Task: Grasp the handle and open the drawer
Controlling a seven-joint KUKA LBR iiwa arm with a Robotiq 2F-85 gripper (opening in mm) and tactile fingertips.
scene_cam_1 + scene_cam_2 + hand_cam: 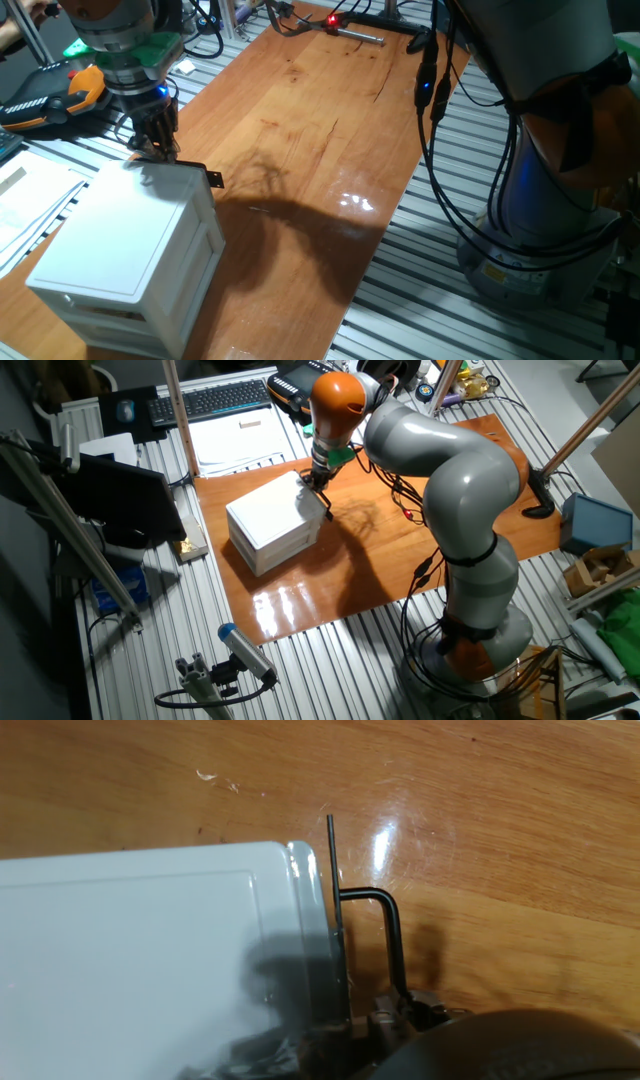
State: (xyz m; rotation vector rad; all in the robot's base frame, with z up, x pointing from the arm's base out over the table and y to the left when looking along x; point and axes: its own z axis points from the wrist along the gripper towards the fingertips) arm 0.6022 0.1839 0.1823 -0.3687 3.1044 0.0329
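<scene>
Hand view: black wire handle (385, 925) juts from the front of the white cabinet's top drawer (318, 935), w/ the hand's tip down by the handle's lower end. Whether the hand (152, 143) is clenched on the handle or loose can't be told; its tips sit hidden at the cabinet's (120, 255) top front corner. Drawer looks barely out, if at all. Cabinet stands at one end of the wooden tabletop (330, 140), front facing open wood, presumably leaving room for the pull.
</scene>
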